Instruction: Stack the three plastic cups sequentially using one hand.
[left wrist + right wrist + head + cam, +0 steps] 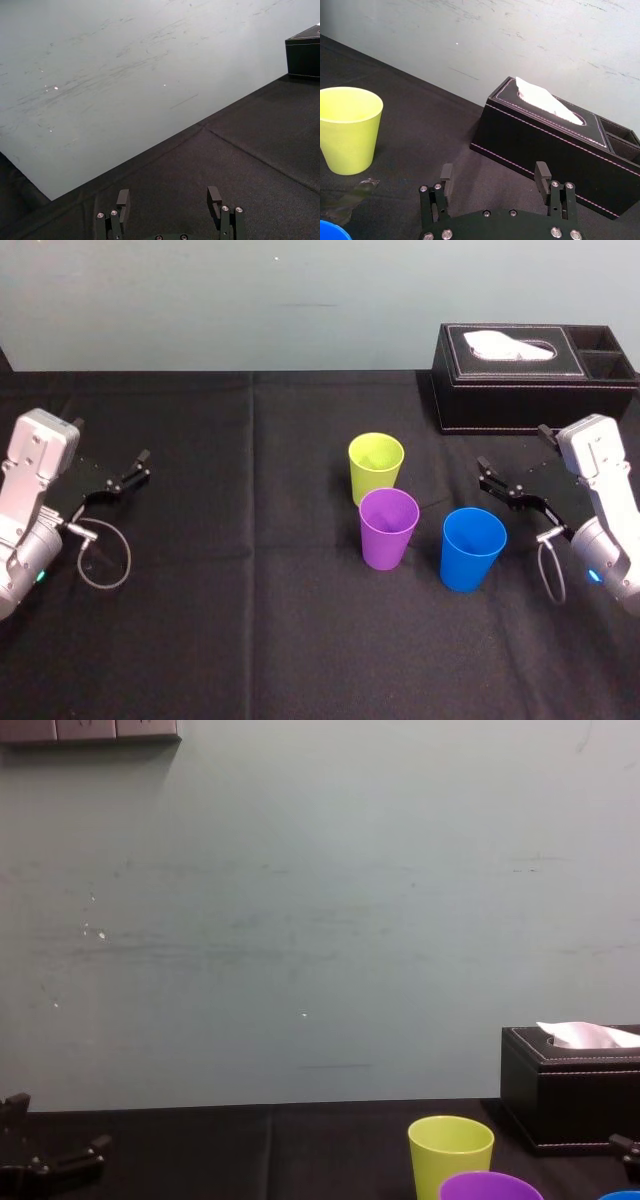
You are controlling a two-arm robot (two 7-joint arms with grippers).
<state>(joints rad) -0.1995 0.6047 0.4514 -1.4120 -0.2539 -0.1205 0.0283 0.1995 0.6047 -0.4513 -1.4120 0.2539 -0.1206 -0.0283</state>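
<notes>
The right gripper (489, 476) sits with its fingers spread wide and nothing between them. The blue cup (472, 548) stands upright nearest its fingertips. The purple cup (388, 528) and lime-yellow cup (375, 468) stand farther ahead of them, all unstacked. The left gripper (140, 468), likewise wide open and empty, points its fingers toward the wall, well apart from the cups.

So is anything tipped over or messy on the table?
No, nothing stands out. The lime-yellow plastic cup, purple plastic cup and blue plastic cup all stand upright and unstacked, and the black tissue box sits flat behind them.
</notes>
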